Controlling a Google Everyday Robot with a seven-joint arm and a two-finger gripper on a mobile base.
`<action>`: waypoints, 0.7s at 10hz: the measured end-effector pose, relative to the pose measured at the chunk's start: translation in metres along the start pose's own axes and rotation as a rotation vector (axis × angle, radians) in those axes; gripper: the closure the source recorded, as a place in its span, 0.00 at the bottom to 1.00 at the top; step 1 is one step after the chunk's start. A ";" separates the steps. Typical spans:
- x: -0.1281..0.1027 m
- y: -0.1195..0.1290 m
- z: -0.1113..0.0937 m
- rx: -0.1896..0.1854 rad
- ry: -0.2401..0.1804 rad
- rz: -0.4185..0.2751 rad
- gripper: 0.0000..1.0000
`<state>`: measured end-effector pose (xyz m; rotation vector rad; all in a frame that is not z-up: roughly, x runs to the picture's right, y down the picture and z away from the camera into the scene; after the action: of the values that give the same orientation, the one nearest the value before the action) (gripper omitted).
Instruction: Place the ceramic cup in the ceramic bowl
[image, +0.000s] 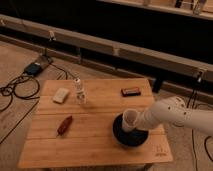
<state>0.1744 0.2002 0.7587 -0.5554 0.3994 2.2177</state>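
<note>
The ceramic cup (129, 118) is pale and cylindrical. It is being let go over the ceramic bowl (129, 137), a round black bowl on the right front part of the wooden table (95, 135). The gripper (134, 123) comes in from the right at the end of a white arm and is at the cup, right above the bowl's middle. I cannot tell whether the cup's base touches the bowl.
A slim clear bottle with a white cap (80, 91) stands at the back left of the table. A pale block (61, 95) lies to its left, a reddish-brown object (64, 125) at the front left, a small dark rectangle (130, 91) at the back right. Cables lie on the floor at left (17, 87).
</note>
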 end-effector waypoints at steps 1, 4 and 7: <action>-0.001 0.004 -0.003 0.000 0.003 -0.012 0.22; -0.003 0.011 -0.012 0.002 0.007 -0.030 0.22; -0.005 0.024 -0.029 0.007 0.002 -0.060 0.22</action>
<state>0.1666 0.1688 0.7393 -0.5589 0.3867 2.1578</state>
